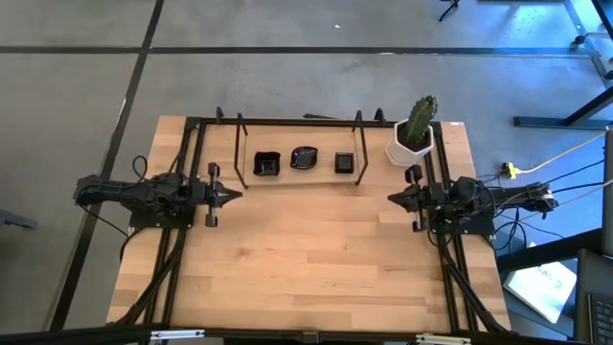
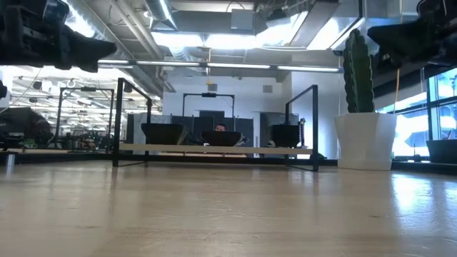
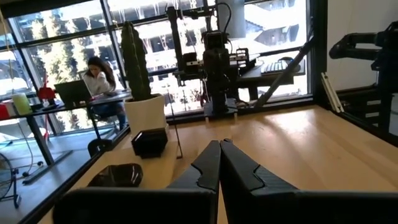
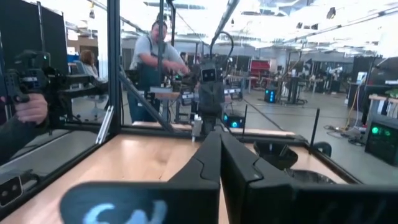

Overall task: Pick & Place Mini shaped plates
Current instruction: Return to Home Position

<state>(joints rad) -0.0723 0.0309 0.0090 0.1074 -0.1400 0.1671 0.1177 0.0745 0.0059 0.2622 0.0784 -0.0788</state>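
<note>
The mini shaped plates (image 1: 305, 158) sit in three stacks in a row, left to right, on the shelf (image 1: 326, 175) at upper centre of the high view. Left gripper (image 1: 235, 195) and right gripper (image 1: 393, 197), both pinched together and empty, flank it just below, each nearest its own end stack

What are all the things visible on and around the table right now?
light wooden table: one, pale brown, centre of the high view
light wooden shelf with black metal frame: one, at the table's far edge
glossy black mini shaped plates: three groups, black, in a row on the shelf
white pot with green cactus: one, far right corner, beside the shelf
seated person: one, at a desk beyond the table
standing person: one, beyond the table
left pincer: one, dark, shut, empty, left side
right pincer: one, dark, shut, empty, near the pot
</note>
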